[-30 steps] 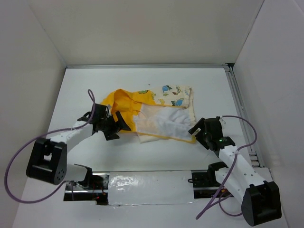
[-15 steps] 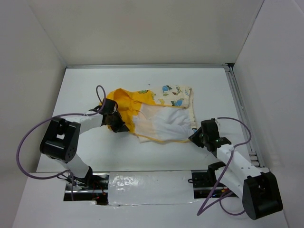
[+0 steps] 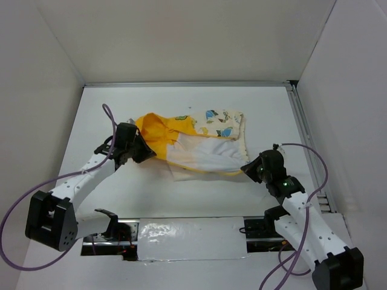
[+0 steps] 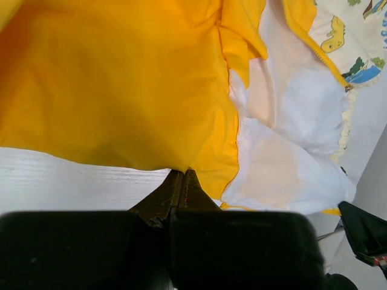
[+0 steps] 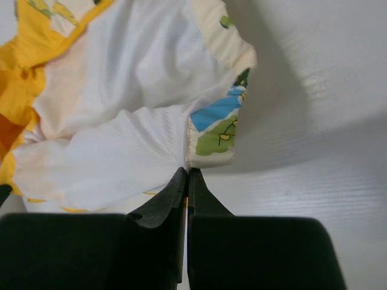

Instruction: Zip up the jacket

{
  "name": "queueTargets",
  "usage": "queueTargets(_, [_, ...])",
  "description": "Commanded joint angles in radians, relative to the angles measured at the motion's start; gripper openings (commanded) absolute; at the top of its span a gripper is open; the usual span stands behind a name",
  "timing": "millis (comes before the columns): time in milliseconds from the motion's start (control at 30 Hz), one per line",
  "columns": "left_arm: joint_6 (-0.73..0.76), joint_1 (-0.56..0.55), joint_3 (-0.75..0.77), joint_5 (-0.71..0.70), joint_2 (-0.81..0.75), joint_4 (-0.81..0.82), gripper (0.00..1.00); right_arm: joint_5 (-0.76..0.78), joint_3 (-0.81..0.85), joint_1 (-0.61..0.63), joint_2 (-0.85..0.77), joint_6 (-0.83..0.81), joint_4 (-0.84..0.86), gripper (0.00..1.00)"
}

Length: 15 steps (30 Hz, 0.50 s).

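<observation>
The jacket [image 3: 199,136] lies crumpled mid-table, its yellow-orange hood to the left, white lining spread in the middle and cream printed fabric at the back right. My left gripper [image 3: 144,152] is shut on the hood's near edge; in the left wrist view the yellow fabric [image 4: 121,90] is pinched at the left gripper [image 4: 183,171]. At the jacket's near right corner my right gripper [image 3: 247,168] is shut too; the right wrist view shows the right gripper [image 5: 188,170] clamped on the hem where the white lining [image 5: 121,151] meets a printed corner [image 5: 217,130]. A zipper line [image 4: 314,45] runs along the opened front.
White walls enclose the table on three sides, and a metal rail [image 3: 305,139] runs along the right edge. A foil-covered strip [image 3: 190,238] lies between the arm bases at the near edge. Purple cables [image 3: 109,118] loop from both arms.
Both grippers went from open to shut on the jacket's edges. The left arm swung in to the hood and its base link shifted; the jacket's near edge has been lifted a little.
</observation>
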Motion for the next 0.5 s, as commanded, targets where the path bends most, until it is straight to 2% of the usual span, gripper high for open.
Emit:
queueTargets(0, [0.038, 0.006, 0.075, -0.076, 0.005, -0.031, 0.00, -0.030, 0.137, -0.033, 0.027, -0.037, -0.040, 0.00])
queueTargets(133, [0.099, 0.081, 0.204, -0.076, 0.160, -0.083, 0.00, -0.044, 0.259, -0.122, 0.164, -0.036, -0.031, 0.00])
queueTargets(267, [0.122, 0.135, 0.359, -0.121, 0.297, -0.154, 0.00, -0.193, 0.393, -0.263, 0.355, -0.051, 0.027, 0.00])
queueTargets(333, [0.160, 0.165, 0.396, -0.090, 0.353, -0.147, 0.00, -0.295, 0.451, -0.333, 0.512, -0.058, 0.073, 0.00])
queueTargets(400, [0.183, 0.181, 0.433, -0.044, 0.386, -0.125, 0.00, -0.343, 0.558, -0.355, 0.700, -0.069, 0.078, 0.00])
queueTargets(467, [0.202, 0.185, 0.478, -0.026, 0.435, -0.116, 0.00, -0.357, 0.659, -0.353, 0.815, -0.079, 0.072, 0.00])
